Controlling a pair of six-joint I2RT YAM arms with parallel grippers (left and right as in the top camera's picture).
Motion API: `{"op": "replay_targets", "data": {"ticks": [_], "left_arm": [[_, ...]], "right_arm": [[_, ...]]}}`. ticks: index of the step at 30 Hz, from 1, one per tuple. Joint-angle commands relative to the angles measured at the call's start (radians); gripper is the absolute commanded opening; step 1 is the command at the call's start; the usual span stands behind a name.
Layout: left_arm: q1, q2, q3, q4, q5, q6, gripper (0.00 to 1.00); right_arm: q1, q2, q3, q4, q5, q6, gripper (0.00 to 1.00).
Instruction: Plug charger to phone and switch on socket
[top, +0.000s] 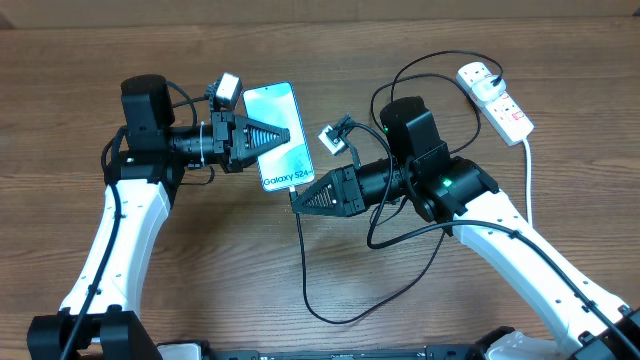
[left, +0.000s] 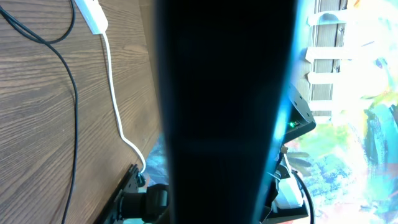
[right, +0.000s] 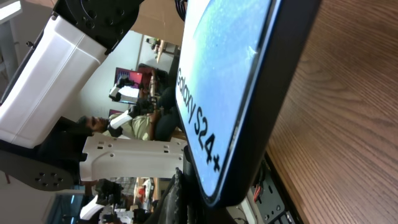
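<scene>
in the left gripper (top: 283, 134), phone (top: 288, 163), text end toward charger (top: 303, 262)

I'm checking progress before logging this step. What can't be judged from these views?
- Whether the charger connector sits in the phone: overhead, it shows too small to tell; right wrist, that edge is dark.
- Left wrist: the phone's dark body blocks the middle of the view.
- The socket switch position: too small overhead, cut off at the left wrist's top edge.

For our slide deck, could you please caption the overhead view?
Left gripper grips the phone; right gripper holds the charger at its bottom edge; the socket lies far right.
</scene>
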Motion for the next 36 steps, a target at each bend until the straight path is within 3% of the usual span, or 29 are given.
{"op": "replay_targets", "data": {"ticks": [1, 24, 36], "left_arm": [[-0.008, 0.001, 0.009, 0.003, 0.058, 0.027, 0.05], [-0.008, 0.001, 0.009, 0.01, 0.101, 0.073, 0.04], [-0.008, 0.001, 0.009, 0.001, 0.101, 0.068, 0.04]], "right_arm": [[-0.002, 0.004, 0.022, 0.011, 0.018, 0.008, 0.04], [-0.047, 0.043, 0.022, 0.056, -0.082, 0.048, 0.04], [-0.039, 0.043, 0.022, 0.081, -0.008, 0.045, 0.04]]}}
